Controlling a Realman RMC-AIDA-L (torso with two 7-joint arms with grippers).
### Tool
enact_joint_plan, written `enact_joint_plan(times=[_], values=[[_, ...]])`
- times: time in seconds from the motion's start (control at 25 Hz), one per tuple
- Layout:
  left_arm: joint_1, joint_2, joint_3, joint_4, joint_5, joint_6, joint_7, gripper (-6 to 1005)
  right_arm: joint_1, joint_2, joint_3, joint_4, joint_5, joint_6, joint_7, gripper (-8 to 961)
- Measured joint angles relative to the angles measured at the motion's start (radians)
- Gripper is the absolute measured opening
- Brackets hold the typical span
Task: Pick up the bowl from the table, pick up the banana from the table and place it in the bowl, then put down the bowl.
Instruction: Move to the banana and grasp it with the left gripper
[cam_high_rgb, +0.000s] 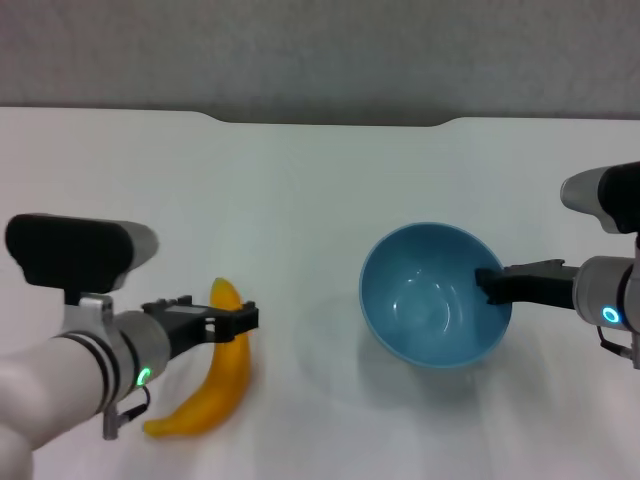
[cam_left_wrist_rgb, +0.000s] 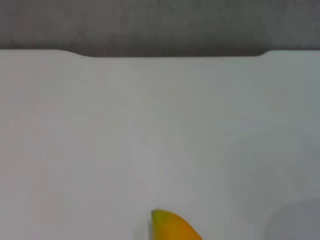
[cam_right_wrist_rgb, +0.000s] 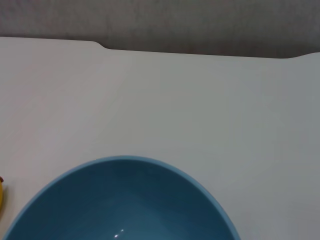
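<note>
Nearest the robot, toward the near left corner of the white surface (cam_high_rgb: 320, 180), the banana (cam_high_rgb: 215, 385) lies flat with its long axis running from the near edge up toward the far edge, bowed slightly, one tip pointing near-left and the other pointing away. The left end effector (cam_high_rgb: 240, 320) sits directly over the farther half of the fruit, reaching crosswise to that axis, so the fruit lies just below and slightly nearer than its tip; whether its fingers are apart or together I cannot tell, and the left wrist view shows only one yellow end of the fruit at the frame's lower edge. This arm is plainly the nearer one to the fruit, and a grasp looks to need only a short drop. Farther right, around the middle of the right half, the light blue bowl (cam_high_rgb: 435, 295) tilts its opening toward the left, and seems lifted off the surface. The right end effector (cam_high_rgb: 487, 282) is clamped on its right-hand rim, reaching in from the right edge.
</note>
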Motion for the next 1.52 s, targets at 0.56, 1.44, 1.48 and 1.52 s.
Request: enact_joint_plan(times=[0.56, 1.44, 1.48, 1.52], values=[[-0.064, 0.001, -0.009, 0.036, -0.035, 0.143, -0.063, 893, -0.003, -0.002, 0.001, 0.01, 0.0, 0.011, -0.001, 33], [-0.143, 0.0, 0.002, 0.157, -0.097, 0.17, -0.068, 890, 0.005, -0.002, 0.001, 0.037, 0.0, 0.026, 0.0, 32], [-0.145, 0.0, 0.002, 0.16, -0.097, 0.168, -0.069, 890, 0.005, -0.002, 0.001, 0.037, 0.0, 0.027, 0.0, 32], [-0.145, 0.0, 0.002, 0.162, -0.097, 0.166, -0.07, 890, 0.005, -0.002, 0.001, 0.038, 0.0, 0.027, 0.0, 32]])
